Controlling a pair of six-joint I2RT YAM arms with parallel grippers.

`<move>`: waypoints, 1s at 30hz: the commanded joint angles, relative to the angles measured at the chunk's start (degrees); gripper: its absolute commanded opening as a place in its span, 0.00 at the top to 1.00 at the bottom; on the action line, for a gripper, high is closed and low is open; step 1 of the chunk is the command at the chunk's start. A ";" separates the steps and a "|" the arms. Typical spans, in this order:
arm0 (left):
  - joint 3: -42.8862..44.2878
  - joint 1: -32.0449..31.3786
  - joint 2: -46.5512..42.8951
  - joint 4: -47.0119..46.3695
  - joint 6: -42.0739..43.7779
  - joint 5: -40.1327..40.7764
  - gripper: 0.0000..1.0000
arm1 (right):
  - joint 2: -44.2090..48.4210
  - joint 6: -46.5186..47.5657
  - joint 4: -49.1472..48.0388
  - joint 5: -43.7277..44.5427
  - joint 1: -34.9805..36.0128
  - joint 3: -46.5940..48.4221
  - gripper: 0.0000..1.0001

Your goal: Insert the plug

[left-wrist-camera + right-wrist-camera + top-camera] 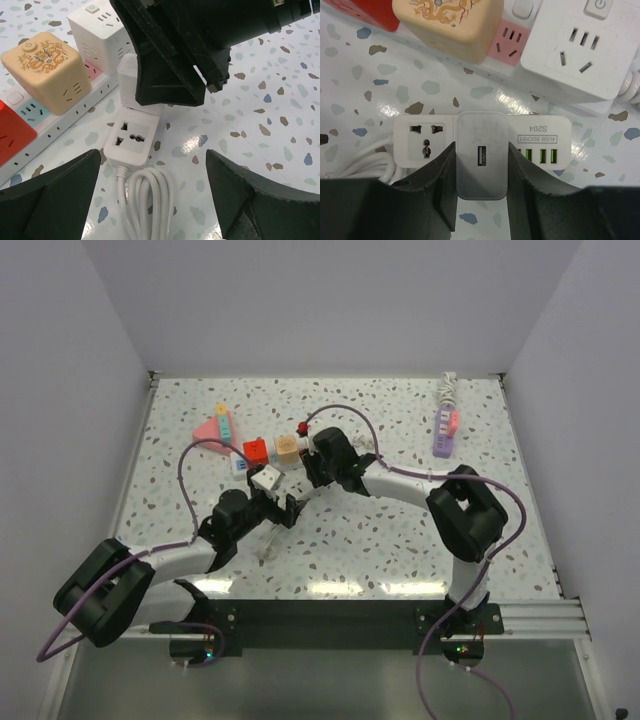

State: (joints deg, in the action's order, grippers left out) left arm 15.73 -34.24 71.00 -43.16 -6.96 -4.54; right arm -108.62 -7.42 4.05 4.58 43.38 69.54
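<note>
A white USB charger plug (pixel 481 155) stands on the middle of a small white power strip (pixel 535 131). Its prongs are hidden. My right gripper (pixel 481 147) is shut on the plug's two sides. The strip's free socket (pixel 424 137) is to the left and its green USB ports are to the right. In the left wrist view the strip (pixel 131 137) lies on the table, with the plug (pixel 130 75) under the right gripper (pixel 170 60). My left gripper (pixel 152 152) is open and empty above the strip's coiled white cord (pixel 147 195). In the top view both grippers (pixel 283 508) (pixel 318 468) meet mid-table.
A long strip (pixel 510 42) behind holds a red cube (pixel 256 450), a beige cube (pixel 47 70) and a white cube adapter (pixel 582 45). A pink triangular piece (pixel 210 427) lies at the back left. A purple strip (pixel 445 430) with a white cord lies at the back right.
</note>
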 commanded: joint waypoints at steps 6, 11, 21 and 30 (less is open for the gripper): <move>-0.78 0.75 -1.57 -4.48 -1.12 -1.44 0.09 | -8.11 -2.51 16.78 1.49 0.83 -4.94 1.00; -0.79 0.84 -1.66 -4.31 -1.21 -1.79 0.08 | -3.63 -4.70 15.72 2.80 0.83 -4.85 1.00; 0.01 0.75 -0.95 -3.60 -1.04 -2.41 0.10 | 3.59 -6.55 11.42 3.95 0.22 -1.08 0.59; 0.62 0.75 -0.16 -3.16 -0.77 -2.50 0.10 | 12.63 -7.61 1.14 3.24 0.13 -4.40 0.32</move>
State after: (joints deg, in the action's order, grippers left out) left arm 15.25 -33.80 70.65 -43.72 -7.11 -6.26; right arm -102.76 -13.54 9.50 7.94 43.70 66.98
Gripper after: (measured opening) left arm 0.905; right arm 0.632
